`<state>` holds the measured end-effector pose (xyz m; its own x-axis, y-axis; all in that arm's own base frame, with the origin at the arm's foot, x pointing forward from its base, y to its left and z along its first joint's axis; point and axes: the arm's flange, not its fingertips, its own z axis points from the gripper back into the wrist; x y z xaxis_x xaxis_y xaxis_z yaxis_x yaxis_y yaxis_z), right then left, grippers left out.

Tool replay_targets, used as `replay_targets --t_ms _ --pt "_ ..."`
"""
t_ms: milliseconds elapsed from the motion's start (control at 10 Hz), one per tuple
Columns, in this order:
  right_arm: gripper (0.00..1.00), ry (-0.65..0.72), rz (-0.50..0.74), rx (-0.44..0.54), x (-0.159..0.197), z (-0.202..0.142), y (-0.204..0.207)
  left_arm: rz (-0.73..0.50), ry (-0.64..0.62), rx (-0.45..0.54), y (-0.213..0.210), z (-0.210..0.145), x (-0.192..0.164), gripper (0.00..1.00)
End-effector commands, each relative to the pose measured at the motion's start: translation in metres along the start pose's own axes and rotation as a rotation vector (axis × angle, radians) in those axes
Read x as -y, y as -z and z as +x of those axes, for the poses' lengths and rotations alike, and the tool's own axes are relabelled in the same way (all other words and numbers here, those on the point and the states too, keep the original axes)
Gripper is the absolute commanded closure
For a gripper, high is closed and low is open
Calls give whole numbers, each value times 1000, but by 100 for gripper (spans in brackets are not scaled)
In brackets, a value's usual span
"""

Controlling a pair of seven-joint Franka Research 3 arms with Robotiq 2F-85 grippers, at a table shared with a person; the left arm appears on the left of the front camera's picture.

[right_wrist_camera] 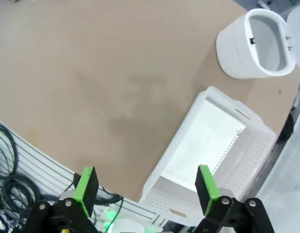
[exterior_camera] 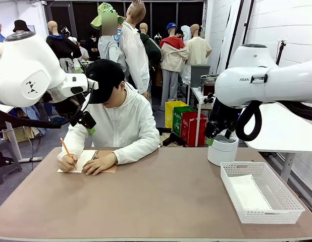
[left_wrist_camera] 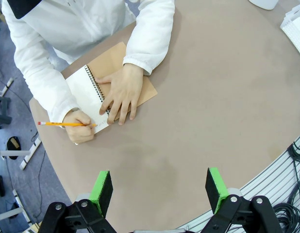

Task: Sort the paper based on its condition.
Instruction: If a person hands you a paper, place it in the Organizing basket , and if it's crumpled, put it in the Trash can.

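1. Paper (exterior_camera: 249, 194) is lying flat inside the white mesh basket (exterior_camera: 269, 214), on the robot's right side of the tabletop (exterior_camera: 161, 201).
2. The left tool (left_wrist_camera: 159, 187) is hanging above the tabletop with its green pads (left_wrist_camera: 102, 190) spread wide apart, holding nothing and touching nothing.
3. The right tool (right_wrist_camera: 146, 187) is spread wide too, hanging empty above the tabletop near the basket.
4. A person is sitting at the far side, writing in a notebook (left_wrist_camera: 84, 90) with a yellow pencil (left_wrist_camera: 62, 124), while the other hand (left_wrist_camera: 120, 94) is pressing on the notebook.
5. A white round bin (exterior_camera: 222, 150) is standing just beyond the basket.
6. Coloured boxes (exterior_camera: 189, 126) are sitting on the floor behind the person.
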<state>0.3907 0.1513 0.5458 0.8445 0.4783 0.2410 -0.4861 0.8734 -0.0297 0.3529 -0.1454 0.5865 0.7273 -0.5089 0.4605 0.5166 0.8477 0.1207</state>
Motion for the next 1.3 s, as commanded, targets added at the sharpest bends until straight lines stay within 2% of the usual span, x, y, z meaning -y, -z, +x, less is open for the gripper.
replay_targets --t_ms 0,200,500,900,1200 --pt "0 -9 -1 2 -1 1 0 -3 -2 7 -1 0 -1 0" --pt "0 -96 72 131 -11 1 -9 -3 -2 7 -1 0 -1 0" --pt "0 -201 118 255 -27 -21 -28 -3 -2 7 -1 0 -1 0" --pt "0 -307 198 493 -39 -52 -38 -3 -2 7 -1 0 -1 0" --pt "0 -293 219 564 -41 -59 -35 -3 -2 7 -1 0 -1 0"
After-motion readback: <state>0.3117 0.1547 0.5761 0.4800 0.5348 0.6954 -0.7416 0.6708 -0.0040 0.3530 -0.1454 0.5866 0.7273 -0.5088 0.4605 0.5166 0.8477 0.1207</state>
